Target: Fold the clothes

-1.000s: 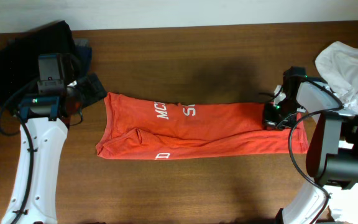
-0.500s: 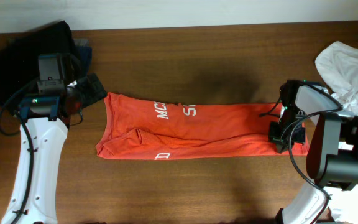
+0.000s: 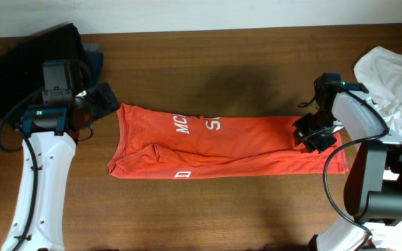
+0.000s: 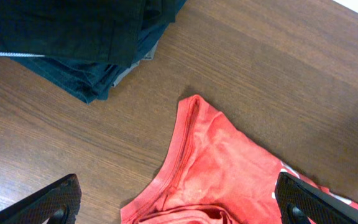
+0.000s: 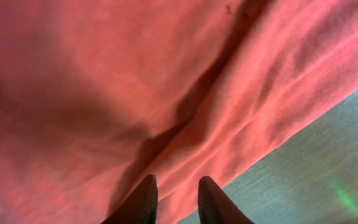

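On bench (image 3: 208,209) centre: red-orange short-sleeved cotton T-shirt (image 3: 229,143) lies flat as a long band, white lettering up. Right gripper (image 5: 176,185) over shirt's right end, fingers slightly parted, nothing pinched. Left gripper (image 4: 178,190) at shirt's left corner, fingers spread wide.

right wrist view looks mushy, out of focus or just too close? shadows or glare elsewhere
Right wrist: very close, the shirt soft, the fingertips dark and blurred, a green glint on the table. Overhead: sharp, a soft shadow on the table beside the shirt. Left wrist: crisp wood grain, no glare.
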You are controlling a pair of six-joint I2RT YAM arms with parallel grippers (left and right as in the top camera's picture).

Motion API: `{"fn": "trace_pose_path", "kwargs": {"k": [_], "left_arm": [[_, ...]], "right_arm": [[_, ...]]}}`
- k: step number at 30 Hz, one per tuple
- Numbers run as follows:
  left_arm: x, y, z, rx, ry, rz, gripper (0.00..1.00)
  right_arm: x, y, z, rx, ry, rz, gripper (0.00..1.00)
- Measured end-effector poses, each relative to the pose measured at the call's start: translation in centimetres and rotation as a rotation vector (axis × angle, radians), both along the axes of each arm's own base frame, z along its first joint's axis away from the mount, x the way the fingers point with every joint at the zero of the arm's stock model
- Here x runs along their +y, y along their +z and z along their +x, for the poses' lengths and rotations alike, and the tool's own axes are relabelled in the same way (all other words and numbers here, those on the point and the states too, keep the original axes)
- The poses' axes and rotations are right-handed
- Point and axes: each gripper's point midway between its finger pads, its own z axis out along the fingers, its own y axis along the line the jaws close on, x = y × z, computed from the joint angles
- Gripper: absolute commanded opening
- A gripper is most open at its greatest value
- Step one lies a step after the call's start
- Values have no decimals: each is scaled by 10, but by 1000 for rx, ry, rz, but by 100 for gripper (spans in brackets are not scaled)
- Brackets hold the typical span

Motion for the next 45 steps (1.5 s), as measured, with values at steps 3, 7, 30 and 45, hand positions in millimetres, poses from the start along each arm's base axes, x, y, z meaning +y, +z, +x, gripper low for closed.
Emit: {"fn": "trace_pose_path", "kwargs": {"k": [3,7,30,45], "left_arm": [[0,0,0,-1,0,0,99],[0,0,0,-1,0,0,99],[0,0,0,-1,0,0,100],[0,0,0,-1,0,0,99]], "right_arm": [[0,-13,-11,29,-31,-12,33],[-2,-15,-6,8,-47,-19,38],[-5,-27,-8,7,-116,-50,9],[-21,-19,-51,178,-168,-61,26]]}}
